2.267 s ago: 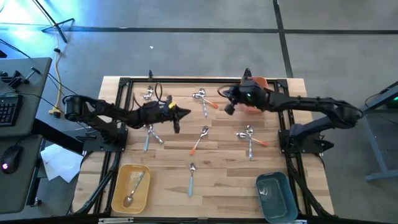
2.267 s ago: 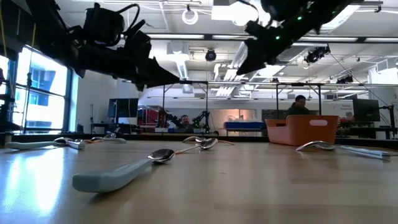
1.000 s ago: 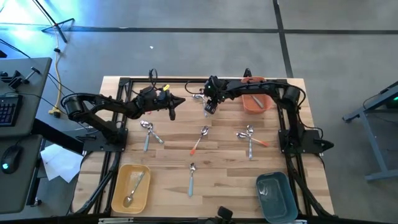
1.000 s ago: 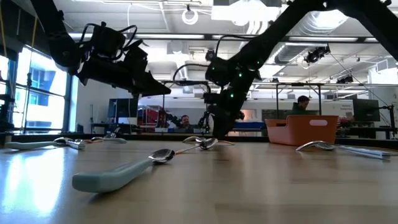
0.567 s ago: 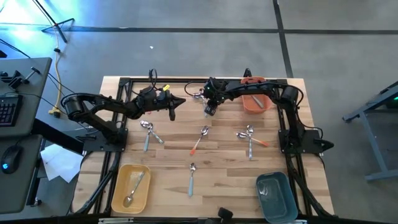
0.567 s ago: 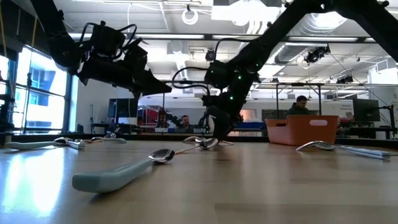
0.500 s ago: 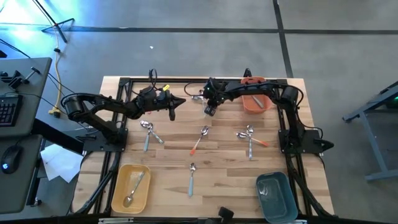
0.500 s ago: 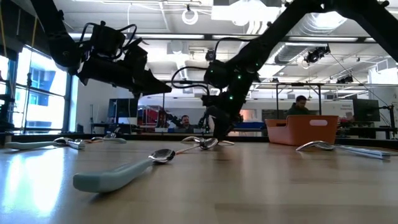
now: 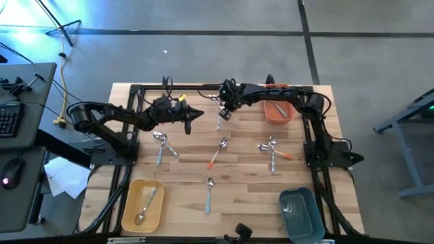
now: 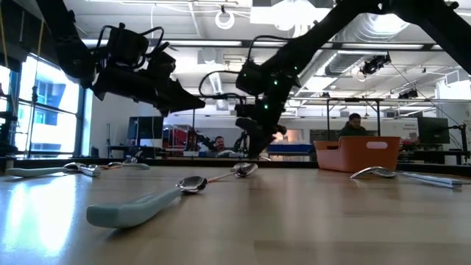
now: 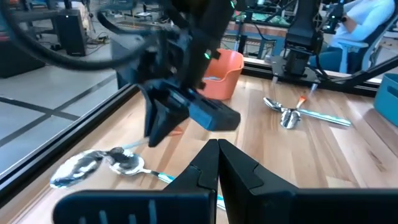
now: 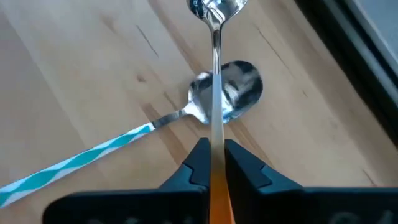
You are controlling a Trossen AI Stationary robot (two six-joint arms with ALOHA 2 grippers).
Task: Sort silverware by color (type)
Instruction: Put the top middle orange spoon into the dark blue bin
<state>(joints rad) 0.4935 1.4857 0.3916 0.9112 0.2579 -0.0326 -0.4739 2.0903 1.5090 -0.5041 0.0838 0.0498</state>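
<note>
Wooden slat table [image 9: 244, 193] w/ a workshop room behind; left gripper [image 9: 197, 114] hovers mid-table, fingers together on nothing, silverware scattered around it, one spoon lying in the yellow tray [image 9: 143, 204]. Right gripper [image 12: 211, 163] is clamped on an orange-handled spoon [image 12: 215, 74], lifted above a teal-striped spoon [image 12: 155, 137] near the back edge. Risk: grip is thin, on the handle only, so the spoon could pivot or slip en route to the teal bin.

Silverware scattered across the tabletop [image 9: 183, 203], bins at the edges, both hands near the far side.

The right hand [image 9: 222, 112] holds a spoon [image 12: 214, 74] above another spoon [image 12: 205, 112] at the far centre; the left hand [image 9: 194, 114] hangs just to its left. One bin [image 9: 278, 110] sits at the far right, one [image 9: 299, 213] at the near right, and one [image 9: 142, 204] at the near left with a spoon [image 9: 145, 207] in it. More spoons lie between: a pair [image 9: 161, 144] at left, one [image 9: 218, 150] in the middle, a cluster [image 9: 272, 150] at right, one [image 9: 209, 193] near the front.
</note>
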